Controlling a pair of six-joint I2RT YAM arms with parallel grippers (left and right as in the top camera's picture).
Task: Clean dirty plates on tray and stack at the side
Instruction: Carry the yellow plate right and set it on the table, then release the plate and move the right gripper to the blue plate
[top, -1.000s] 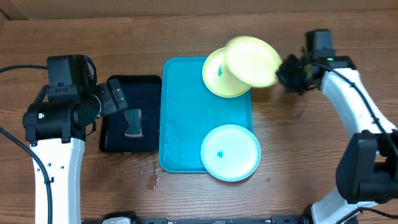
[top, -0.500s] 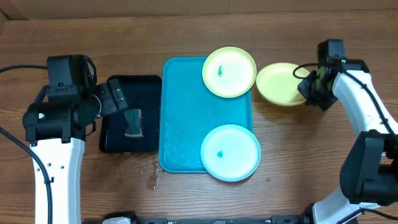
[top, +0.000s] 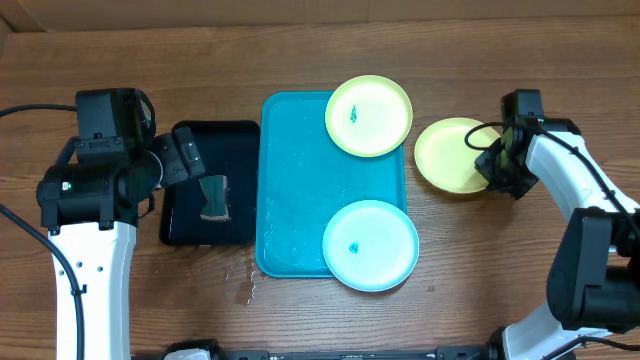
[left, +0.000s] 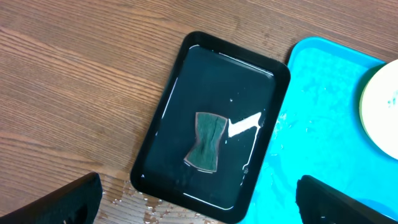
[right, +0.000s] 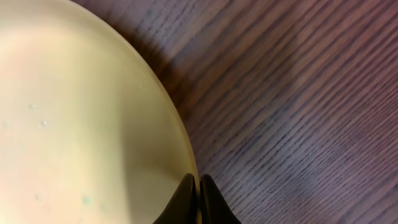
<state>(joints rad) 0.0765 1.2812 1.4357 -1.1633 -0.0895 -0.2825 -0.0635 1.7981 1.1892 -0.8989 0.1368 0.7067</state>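
Observation:
The turquoise tray holds a lime-green plate at its far right corner and a light blue plate at its near right corner, each with a small teal smudge. A second lime-green plate lies flat to the right of the tray, on or just above the wood. My right gripper is shut on that plate's right rim. In the right wrist view the fingertips pinch the plate's edge. My left gripper hangs wide open above the black tray, holding nothing.
A small dark green sponge lies in the wet black tray, left of the turquoise tray. Water drops speckle the wood near the black tray's front corner. Bare wood surrounds the trays.
My right gripper has carried the lime-green plate from above the tray's far right corner out to the right and down to the table. The left arm has not moved.

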